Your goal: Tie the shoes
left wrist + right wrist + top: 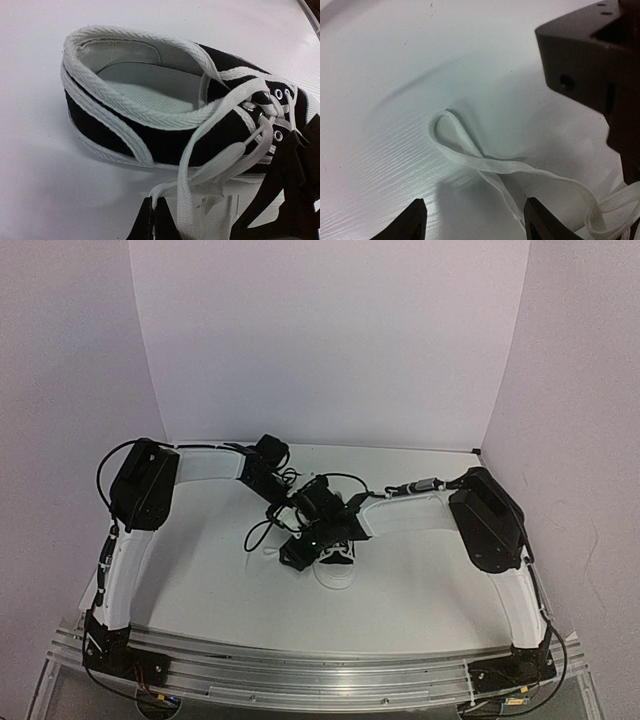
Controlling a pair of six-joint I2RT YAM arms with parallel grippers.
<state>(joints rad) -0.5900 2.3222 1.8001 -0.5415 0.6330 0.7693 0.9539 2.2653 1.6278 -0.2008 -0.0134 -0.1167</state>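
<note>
Straddling the lace loop with fingers of the right gripper apart, left gripper shut beside the sneaker, risking a flattened loop through an off-centre pinch.

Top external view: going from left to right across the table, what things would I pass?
Left arm's black elbow housing → small black canvas sneaker with white toe cap → right arm's black elbow housing.
</note>
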